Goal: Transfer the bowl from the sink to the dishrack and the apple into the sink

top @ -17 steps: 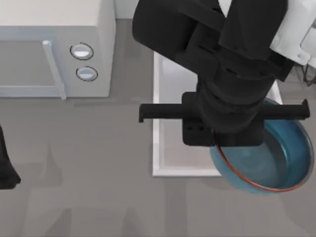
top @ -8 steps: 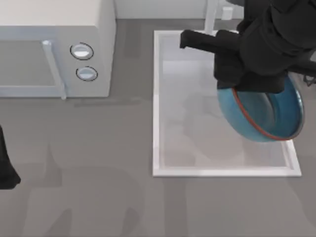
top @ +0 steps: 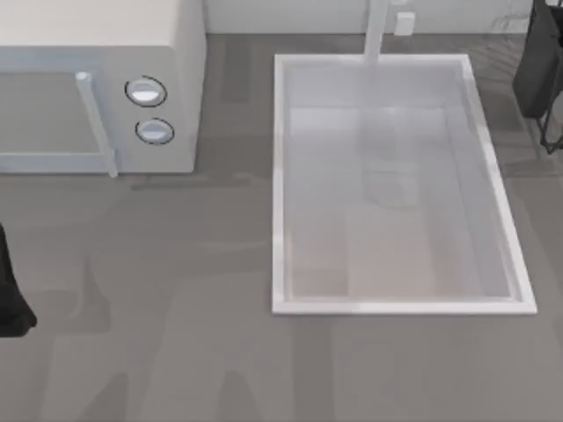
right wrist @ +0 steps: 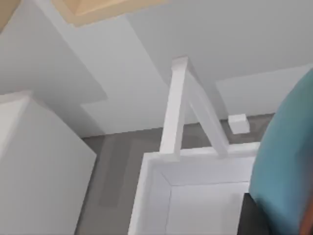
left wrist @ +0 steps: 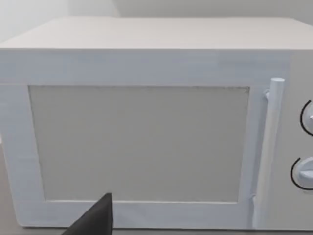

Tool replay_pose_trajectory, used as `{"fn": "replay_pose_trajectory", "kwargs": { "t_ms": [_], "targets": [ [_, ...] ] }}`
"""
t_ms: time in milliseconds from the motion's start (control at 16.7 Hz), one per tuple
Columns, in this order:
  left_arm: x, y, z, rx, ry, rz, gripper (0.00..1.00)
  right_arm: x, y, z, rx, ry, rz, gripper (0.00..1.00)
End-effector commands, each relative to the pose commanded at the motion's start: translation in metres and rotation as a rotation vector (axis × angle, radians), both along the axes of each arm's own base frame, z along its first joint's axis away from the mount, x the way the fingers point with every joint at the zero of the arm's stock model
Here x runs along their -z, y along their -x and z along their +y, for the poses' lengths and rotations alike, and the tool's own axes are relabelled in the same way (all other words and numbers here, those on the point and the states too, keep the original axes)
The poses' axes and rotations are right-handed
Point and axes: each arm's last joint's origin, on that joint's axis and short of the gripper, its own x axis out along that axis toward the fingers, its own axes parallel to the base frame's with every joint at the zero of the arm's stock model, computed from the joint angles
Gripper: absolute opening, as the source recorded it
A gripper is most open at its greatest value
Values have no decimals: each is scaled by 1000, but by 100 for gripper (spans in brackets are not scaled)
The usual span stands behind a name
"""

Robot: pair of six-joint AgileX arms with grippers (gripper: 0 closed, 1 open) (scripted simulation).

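The white sink point(top: 278, 176) lies open, with nothing in its basin. The blue bowl point(right wrist: 286, 171) shows close up in the right wrist view, tilted and lifted above the sink's point(right wrist: 142, 196) far corner. My right gripper is shut on it, with one dark finger point(right wrist: 250, 218) beside its wall. My right arm point(top: 544, 61) is out of the top view. The left arm point(top: 10, 290) is parked at the left edge, and my left gripper point(left wrist: 95, 218) faces the microwave door. The apple is out of view. A bit of dark wire point(top: 552, 139) at the top view's right edge may belong to the dishrack.
A white microwave point(top: 97, 88) with two round knobs stands at the back left; its door point(left wrist: 142, 142) and handle face the left wrist. The white faucet post point(top: 376, 31) rises at the sink's back rim. Grey counter point(top: 176, 352) runs along the front.
My right arm has carried the bowl from over the sink to the back right, out of the top view. The basin now lies uncovered. The left arm has not moved.
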Motion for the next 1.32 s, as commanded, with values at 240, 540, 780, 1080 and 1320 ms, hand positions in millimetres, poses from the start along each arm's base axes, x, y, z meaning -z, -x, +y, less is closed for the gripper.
{"fn": "replay_pose_trajectory", "kwargs": {
  "t_ms": [240, 540, 780, 1080, 1320],
  "targets": [
    [0, 0, 0, 0, 0, 0, 100, -14, 11, -90, 153, 192, -330, 0],
    [0, 0, 0, 0, 0, 0, 100, -24, 31, -135, 255, 366, -487, 0],
    [0, 0, 0, 0, 0, 0, 100, -24, 32, -135, 256, 369, -490, 0],
    [0, 0, 0, 0, 0, 0, 100, -7, 13, -140, 257, 365, -478, 0],
    [0, 0, 0, 0, 0, 0, 100, 44, -27, -150, 260, 367, -480, 0]
  ]
}}
